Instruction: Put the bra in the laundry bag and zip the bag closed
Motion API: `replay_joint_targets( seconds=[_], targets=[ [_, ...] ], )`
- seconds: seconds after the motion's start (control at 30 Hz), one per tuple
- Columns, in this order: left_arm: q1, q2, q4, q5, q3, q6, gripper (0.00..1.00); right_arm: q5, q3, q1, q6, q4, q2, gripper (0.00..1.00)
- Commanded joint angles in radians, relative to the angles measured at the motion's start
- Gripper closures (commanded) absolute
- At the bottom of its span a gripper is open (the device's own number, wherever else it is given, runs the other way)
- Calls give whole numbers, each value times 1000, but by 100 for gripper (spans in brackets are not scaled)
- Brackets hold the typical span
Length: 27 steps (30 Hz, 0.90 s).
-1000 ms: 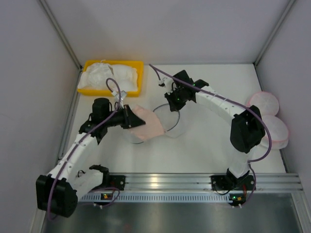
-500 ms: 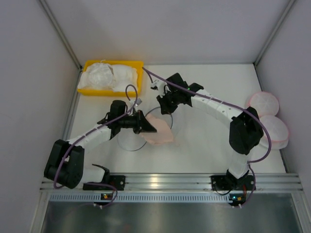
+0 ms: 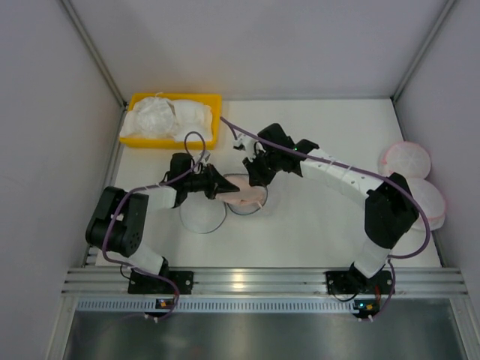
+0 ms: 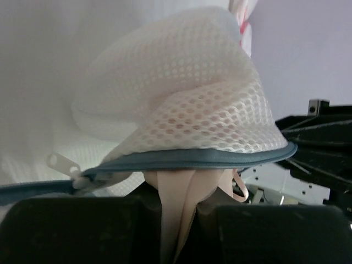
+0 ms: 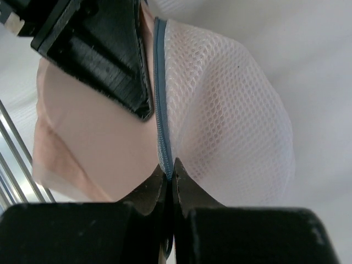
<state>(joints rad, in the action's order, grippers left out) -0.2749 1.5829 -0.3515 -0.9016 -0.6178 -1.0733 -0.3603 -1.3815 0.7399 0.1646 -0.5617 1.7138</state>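
Bra (image 4: 181,198) moved further into laundry bag (image 5: 225,121), pinched in L claw (image 3: 221,187); R claw (image 5: 169,171) nips bag's rim (image 5: 159,99).

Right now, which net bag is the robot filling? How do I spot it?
Look at the middle of the white table, where the left end effector and right end effector meet. The laundry bag is the white mesh pouch pinched there, with the pink bra at its mouth. Its zipper rim is grey-blue; the two mesh pouches at the table's right edge have pink rims.
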Motion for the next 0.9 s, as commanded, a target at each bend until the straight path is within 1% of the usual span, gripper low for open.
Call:
replay_joint_targets(
  seconds=[0.0, 0.03, 0.07, 0.1, 0.13, 0.17, 0.23, 0.27, 0.3, 0.33, 0.37, 0.4, 0.43, 0.5, 0.53, 0.6, 0.63, 0.7, 0.77, 0.83, 0.87],
  targets=[
    [39, -23, -101, 113, -30, -24, 100, -5, 6, 16, -8, 54, -54, 100],
    [42, -38, -48, 154, -31, -20, 100, -14, 1, 16, -22, 51, -45, 100],
    [42, -49, -49, 218, -27, -39, 100, -43, -1, 18, -40, 48, -37, 100],
    [39, -57, -46, 248, -22, -54, 100, -61, -4, 18, -56, 46, -27, 100],
    [36, -75, 13, 279, -29, -59, 100, -81, -7, 18, -95, 48, -7, 100],
    [33, -87, 69, 359, -43, -36, 100, -126, -8, 16, -118, 54, 3, 100],
    [13, -122, 175, 447, -94, -4, 100, -173, -13, 16, -210, 71, 29, 100],
    [2, -126, 268, 481, -112, 19, 100, -219, -14, 16, -238, 94, 38, 100],
    [-19, -120, 305, 534, -131, 22, 100, -241, -17, 16, -266, 104, 46, 100],
    [-29, -112, 330, 549, -163, 16, 100, -262, -24, 16, -322, 123, 59, 100],
    [-36, -103, 394, 561, -178, -3, 100, -302, -25, 15, -353, 159, 67, 100],
    [-56, -94, 423, 590, -195, -7, 100, -322, -27, 13, -384, 183, 75, 100],
    [-70, -78, 460, 608, -241, -4, 100, -341, -31, 10, -445, 201, 92, 100],
    [-119, -64, 517, 660, -275, 9, 100, -387, -30, 0, -502, 270, 107, 100],
    [-136, -46, 538, 693, -302, 19, 100, -397, -18, -7, -555, 293, 119, 100],
    [-184, -20, 589, 733, -324, 55, 100, -428, -2, -34, -611, 365, 127, 100],
    [-193, 4, 595, 768, -326, 61, 100, -439, 18, -48, -669, 394, 125, 100],
    [-219, 44, 600, 790, -326, 87, 98, -477, 41, -95, -747, 443, 125, 100],
    [-236, 80, 602, 835, -336, 131, 98, -511, 73, -129, -790, 519, 118, 100],
    [-260, 133, 627, 878, -364, 165, 91, -525, 96, -177, -817, 545, 110, 100],
    [-276, 146, 632, 929, -372, 205, 86, -526, 102, -188, -809, 537, 104, 100]
  ],
)
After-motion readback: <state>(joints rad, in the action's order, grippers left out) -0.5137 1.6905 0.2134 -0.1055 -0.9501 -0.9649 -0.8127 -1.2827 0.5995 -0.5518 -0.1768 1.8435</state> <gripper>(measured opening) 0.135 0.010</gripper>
